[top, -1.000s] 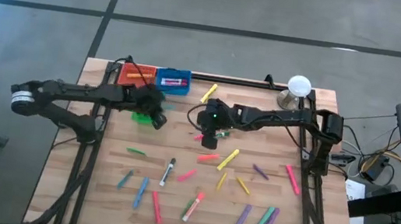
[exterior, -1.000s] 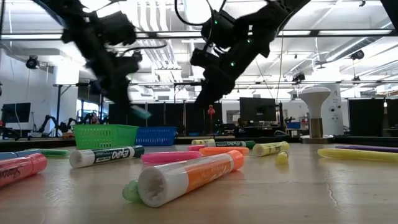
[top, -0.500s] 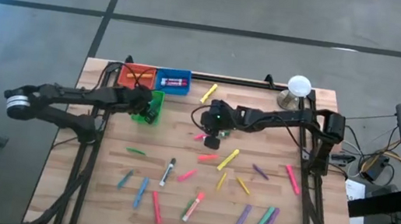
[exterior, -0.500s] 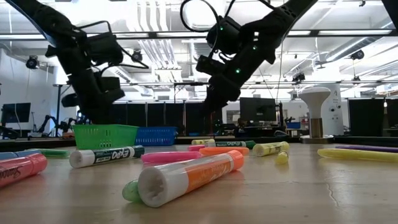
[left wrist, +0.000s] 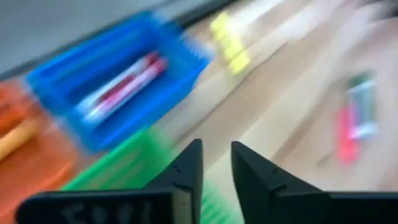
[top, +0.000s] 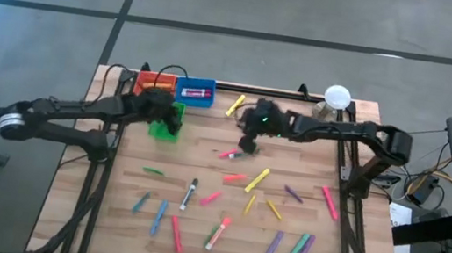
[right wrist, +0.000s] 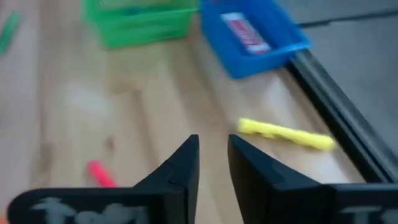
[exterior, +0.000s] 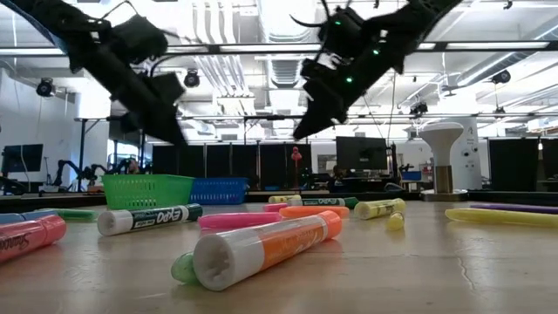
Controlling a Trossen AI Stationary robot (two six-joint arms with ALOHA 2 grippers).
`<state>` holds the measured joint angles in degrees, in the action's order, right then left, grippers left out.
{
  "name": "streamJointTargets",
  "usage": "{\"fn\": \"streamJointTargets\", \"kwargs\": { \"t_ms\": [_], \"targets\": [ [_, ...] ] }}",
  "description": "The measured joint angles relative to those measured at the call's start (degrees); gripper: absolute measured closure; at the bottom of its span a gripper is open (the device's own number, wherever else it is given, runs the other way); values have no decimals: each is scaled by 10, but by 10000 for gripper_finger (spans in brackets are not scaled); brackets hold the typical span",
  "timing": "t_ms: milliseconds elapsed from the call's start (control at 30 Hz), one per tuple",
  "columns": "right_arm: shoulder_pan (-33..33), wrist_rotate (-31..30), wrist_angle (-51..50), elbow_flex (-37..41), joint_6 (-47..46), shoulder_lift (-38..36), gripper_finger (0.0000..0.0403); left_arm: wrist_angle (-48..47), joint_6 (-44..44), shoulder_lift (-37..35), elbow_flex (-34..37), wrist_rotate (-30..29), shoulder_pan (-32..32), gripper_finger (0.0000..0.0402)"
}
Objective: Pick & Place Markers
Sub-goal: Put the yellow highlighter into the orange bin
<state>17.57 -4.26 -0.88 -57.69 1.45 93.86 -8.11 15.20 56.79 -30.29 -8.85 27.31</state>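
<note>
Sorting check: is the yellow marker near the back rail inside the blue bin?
No, the yellow marker lies on the table, apart from the blue bin.

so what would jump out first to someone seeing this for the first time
Probably the scatter of short coloured markers across the near half of the pale wooden table. Next, the row of small orange, blue and green plastic bins at the far left, with the left gripper over the green one and the right gripper above the table's middle.

Ceiling lights [exterior: 277, 17] glare overhead, silhouetting both arms beneath them. The wooden table [top: 316, 246] is evenly lit, with faint shadows. Near the blue bin [left wrist: 118, 93], the left wrist view smears with motion blur.
</note>
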Motion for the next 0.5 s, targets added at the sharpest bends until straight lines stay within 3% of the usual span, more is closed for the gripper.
{"fn": "streamJointTargets", "kwargs": {
  "t_ms": [167, 300, 500],
  "targets": [
    [46, 29, 4, 50, -56, -30, 354, 271, -13, 15, 67, 112, 7, 389],
    [45, 30, -33, 63, -39, -31, 347, 440, -17, 45, 114, 152, 11, 397],
    [14, 34, -165, 49, -5, -30, 294, 486, -37, 80, 124, 170, 12, 401]
  ]
}}
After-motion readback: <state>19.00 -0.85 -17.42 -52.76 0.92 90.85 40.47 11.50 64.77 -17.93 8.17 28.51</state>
